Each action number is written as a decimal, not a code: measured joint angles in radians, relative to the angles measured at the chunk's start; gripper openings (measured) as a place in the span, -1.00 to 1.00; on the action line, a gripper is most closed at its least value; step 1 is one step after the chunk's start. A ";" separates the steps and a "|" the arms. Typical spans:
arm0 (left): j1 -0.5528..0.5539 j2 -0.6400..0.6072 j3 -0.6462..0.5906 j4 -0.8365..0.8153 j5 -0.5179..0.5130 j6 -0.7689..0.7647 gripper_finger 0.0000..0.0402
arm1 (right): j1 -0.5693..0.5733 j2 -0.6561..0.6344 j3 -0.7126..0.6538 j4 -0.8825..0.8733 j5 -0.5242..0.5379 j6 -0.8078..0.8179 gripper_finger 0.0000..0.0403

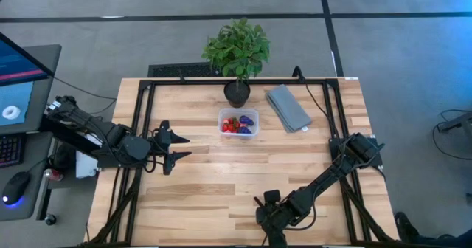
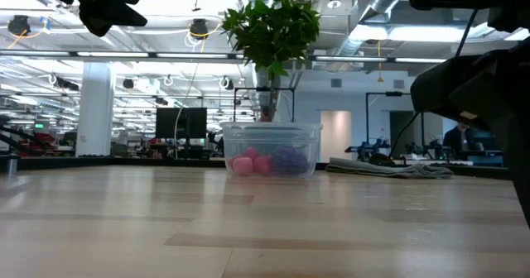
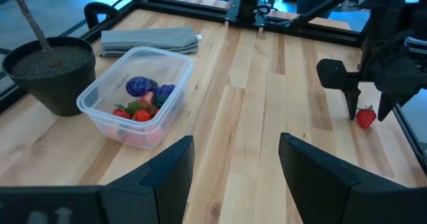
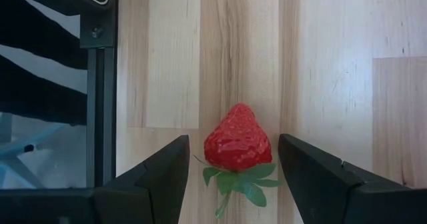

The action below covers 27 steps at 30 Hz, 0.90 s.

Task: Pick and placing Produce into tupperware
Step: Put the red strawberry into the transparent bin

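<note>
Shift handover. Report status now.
Right gripper open, straddling strawberry at table's near edge. Left gripper open, idle. Tub part-filled. Path clear.

1 overhead, 1 table-level, 1 wrist camera share tupperware.

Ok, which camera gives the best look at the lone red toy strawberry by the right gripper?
The right wrist view: the red toy strawberry lies large on the wood between the open right gripper fingers. The left wrist view shows it small; high and low views don't show it.
</note>
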 joint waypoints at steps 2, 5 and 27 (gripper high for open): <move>0.000 0.000 0.000 -0.001 0.000 0.000 0.05 | 0.000 0.000 0.000 0.000 0.000 0.000 0.27; 0.000 0.000 0.000 -0.001 0.000 0.000 0.05 | 0.000 0.000 0.000 0.000 0.000 0.003 0.27; 0.000 0.000 0.000 -0.009 0.000 0.000 0.05 | 0.000 -0.001 0.000 0.000 0.000 0.013 -0.12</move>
